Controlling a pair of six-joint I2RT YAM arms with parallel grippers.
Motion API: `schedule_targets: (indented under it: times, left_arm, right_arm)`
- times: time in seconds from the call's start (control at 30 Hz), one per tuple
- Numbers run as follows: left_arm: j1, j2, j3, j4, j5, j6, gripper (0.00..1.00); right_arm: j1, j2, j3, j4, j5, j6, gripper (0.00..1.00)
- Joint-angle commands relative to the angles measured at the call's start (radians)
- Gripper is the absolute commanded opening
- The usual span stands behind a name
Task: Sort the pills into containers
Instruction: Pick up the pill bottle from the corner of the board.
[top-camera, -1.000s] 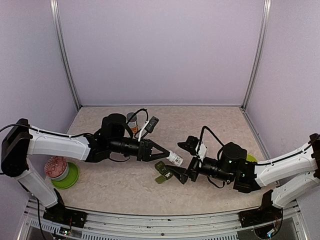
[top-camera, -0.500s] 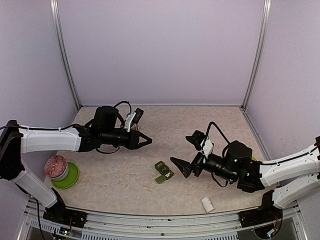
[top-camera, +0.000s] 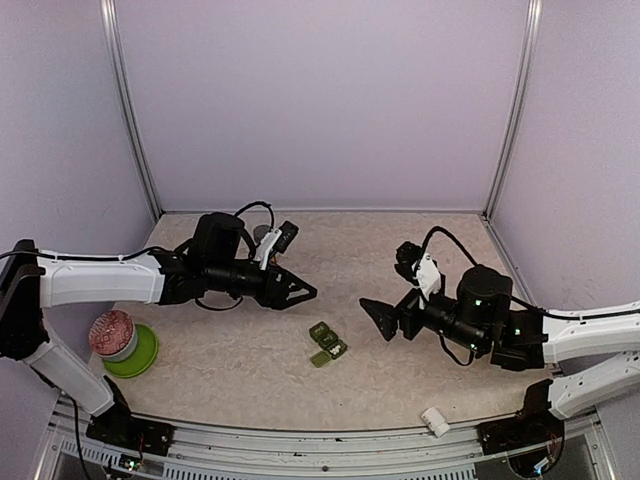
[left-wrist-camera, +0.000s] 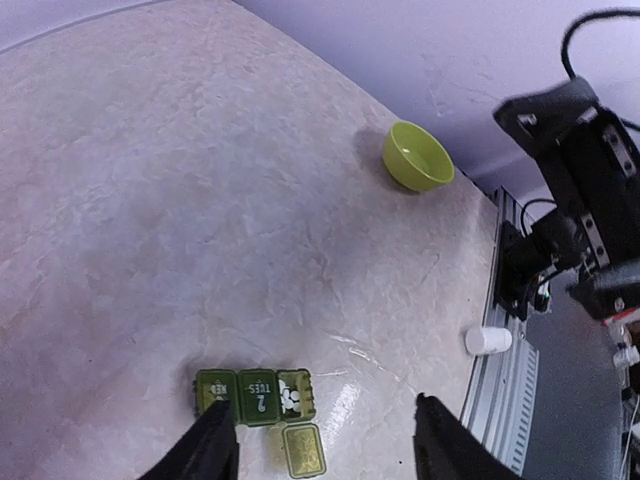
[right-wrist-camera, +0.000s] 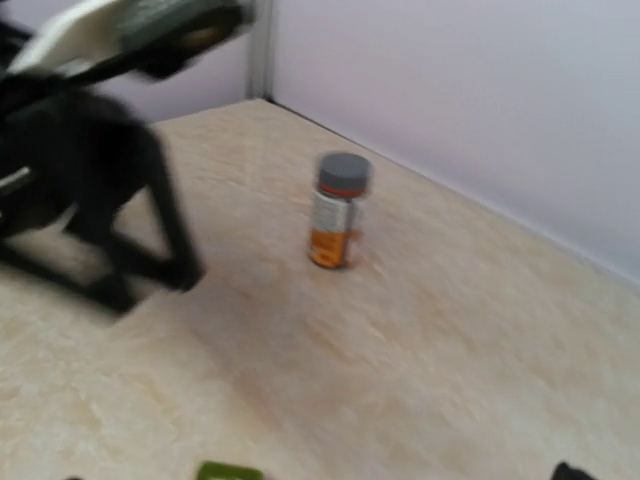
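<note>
The containers are a small olive-green pill box (top-camera: 325, 345) lying on the table between my two grippers. In the left wrist view the pill box (left-wrist-camera: 250, 394) has two lids shut. The third compartment is open, with white pills (left-wrist-camera: 292, 396) inside and its lid (left-wrist-camera: 303, 450) folded out. My left gripper (top-camera: 308, 293) hovers up and to the left of the box. It is open, with fingers (left-wrist-camera: 212, 446) wide apart and nothing between them. My right gripper (top-camera: 372, 318) hangs to the right of the box, open and empty.
A small white bottle (top-camera: 434, 421) lies on its side by the front rail. An orange pill bottle (right-wrist-camera: 338, 210) with a grey cap stands at the back. One lime-green bowl (left-wrist-camera: 418, 157) sits near the right side. Another lime-green bowl (top-camera: 140, 352) sits at the left beside a red-patterned tub (top-camera: 112, 335).
A second ago my left gripper held the white bottle over the pill box. The bottle now lies by the front rail, the left gripper has opened, and both arms have pulled back.
</note>
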Motion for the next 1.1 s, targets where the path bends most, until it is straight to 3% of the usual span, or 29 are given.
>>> schedule_targets:
  times: [0.0,0.3,0.5,0.73,1.07]
  left_arm:
    - [-0.095,0.037,0.032,-0.015,0.018,0.094,0.67]
    - [-0.214,0.155,0.068,0.035,0.012,0.119,0.99]
    - [-0.309,0.246,0.154,0.009,-0.075,0.095,0.99]
    - [-0.437,0.335,0.247,-0.031,-0.18,0.121,0.99]
    - [-0.579,0.507,0.466,-0.159,-0.266,0.219,0.99]
  right_arm:
    - [-0.047,-0.073,-0.027,-0.169,0.085,0.169,1.0]
    - [-0.092,-0.004,0.109,-0.554,0.003,0.288,1.0]
    - [-0.143,-0.025,0.121,-0.668,0.078,0.382,1.0]
    - [-0.268,-0.088,0.067,-0.626,0.078,0.442,1.0]
    - [-0.335,-0.135,0.024,-0.567,0.054,0.432,1.0]
